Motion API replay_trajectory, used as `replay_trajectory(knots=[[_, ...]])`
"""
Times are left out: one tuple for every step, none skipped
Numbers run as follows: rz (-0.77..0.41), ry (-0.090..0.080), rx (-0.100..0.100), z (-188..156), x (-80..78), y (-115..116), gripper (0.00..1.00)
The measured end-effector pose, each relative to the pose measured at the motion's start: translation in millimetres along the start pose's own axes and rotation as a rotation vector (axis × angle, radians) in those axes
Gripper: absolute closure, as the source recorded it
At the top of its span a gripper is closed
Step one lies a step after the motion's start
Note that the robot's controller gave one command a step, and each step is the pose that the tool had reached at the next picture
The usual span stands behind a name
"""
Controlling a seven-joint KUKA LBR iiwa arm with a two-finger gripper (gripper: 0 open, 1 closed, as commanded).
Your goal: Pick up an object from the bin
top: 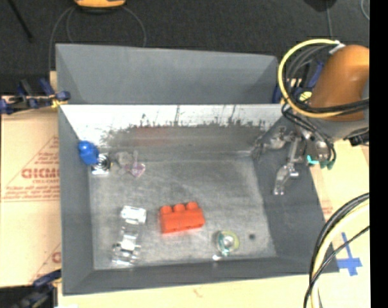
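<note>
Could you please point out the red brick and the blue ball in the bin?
red brick (181, 219): camera view, the middle of its body, just below the studs.
blue ball (86, 151): camera view, the middle of its round surface.

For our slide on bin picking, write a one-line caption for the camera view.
Gripper at the right side of the grey bin, apart from a red toy brick and a blue ball.
</note>
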State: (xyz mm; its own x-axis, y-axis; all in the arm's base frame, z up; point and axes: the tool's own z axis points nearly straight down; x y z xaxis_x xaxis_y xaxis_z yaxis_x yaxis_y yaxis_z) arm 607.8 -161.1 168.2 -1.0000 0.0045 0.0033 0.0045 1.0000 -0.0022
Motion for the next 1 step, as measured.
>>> replay_trajectory(knots=[[-0.203,-0.001,-0.003,38.5,53.5,70.4,0.00]])
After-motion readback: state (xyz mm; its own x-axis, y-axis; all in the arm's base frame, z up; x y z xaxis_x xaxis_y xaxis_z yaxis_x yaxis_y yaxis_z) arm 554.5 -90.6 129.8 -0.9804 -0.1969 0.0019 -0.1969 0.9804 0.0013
